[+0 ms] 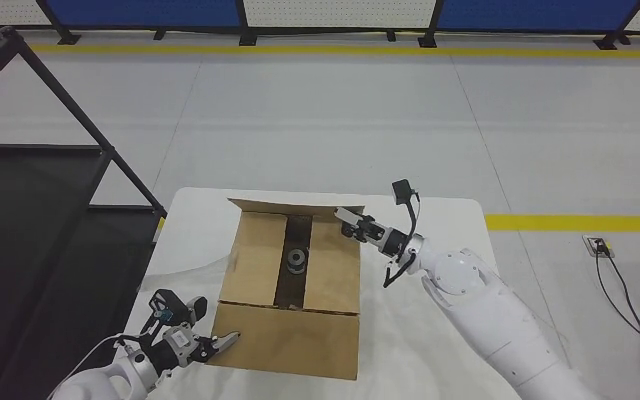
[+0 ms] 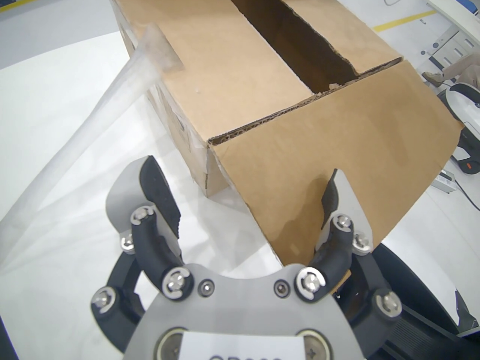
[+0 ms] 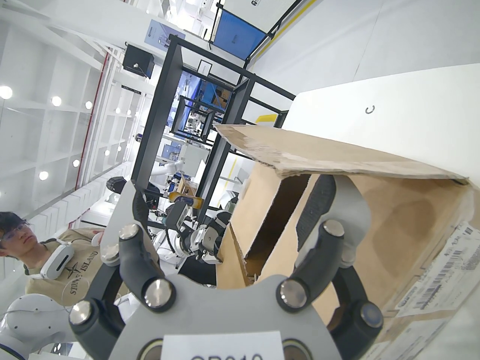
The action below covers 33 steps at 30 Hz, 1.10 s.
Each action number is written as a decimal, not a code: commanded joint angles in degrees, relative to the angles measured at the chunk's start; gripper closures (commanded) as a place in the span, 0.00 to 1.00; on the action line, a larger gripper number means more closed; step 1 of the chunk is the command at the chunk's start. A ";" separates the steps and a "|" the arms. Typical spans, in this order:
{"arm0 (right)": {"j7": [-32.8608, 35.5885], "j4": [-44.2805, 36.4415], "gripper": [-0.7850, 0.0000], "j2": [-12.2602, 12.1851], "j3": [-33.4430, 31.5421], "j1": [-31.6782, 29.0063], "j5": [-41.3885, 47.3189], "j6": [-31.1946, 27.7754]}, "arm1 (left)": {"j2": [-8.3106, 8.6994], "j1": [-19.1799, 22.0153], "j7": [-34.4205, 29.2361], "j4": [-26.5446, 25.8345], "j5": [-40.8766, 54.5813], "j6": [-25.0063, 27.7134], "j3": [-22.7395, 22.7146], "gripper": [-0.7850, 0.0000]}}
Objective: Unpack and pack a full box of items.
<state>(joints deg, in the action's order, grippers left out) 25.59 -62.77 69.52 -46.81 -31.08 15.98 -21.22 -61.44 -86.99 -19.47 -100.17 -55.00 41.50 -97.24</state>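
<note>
A cardboard box [image 1: 296, 290] stands in the middle of the white table [image 1: 440, 350]. Its two long top flaps lie nearly flat, and the gap between them shows a dark round item [image 1: 296, 262] inside. The near flap [image 2: 337, 140] sticks out toward my left gripper [image 2: 247, 192], which is open at the box's near left corner with that flap's edge between its fingers. My right gripper [image 3: 228, 204] is open at the far right corner [image 1: 346, 222], one finger [image 3: 318, 204] over the box's right long top flap, under the raised far flap [image 3: 300, 151].
A black metal frame [image 1: 70, 190] stands off the table's left side. A strip of clear tape [image 2: 123, 87] hangs from the box's left edge down to the table. A small black ring [image 3: 370, 109] lies on the table beyond the box.
</note>
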 commanded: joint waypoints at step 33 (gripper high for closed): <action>-16.17 36.06 0.00 18.52 13.65 17.55 -11.18 6.74 | 0.65 -2.74 6.55 -0.75 0.36 -4.84 -0.13 0.00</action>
<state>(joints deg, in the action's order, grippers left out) 9.32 -27.27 87.83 -33.07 -13.64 4.85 -14.21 -60.75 -89.79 -13.08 -101.06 -55.27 37.72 -97.19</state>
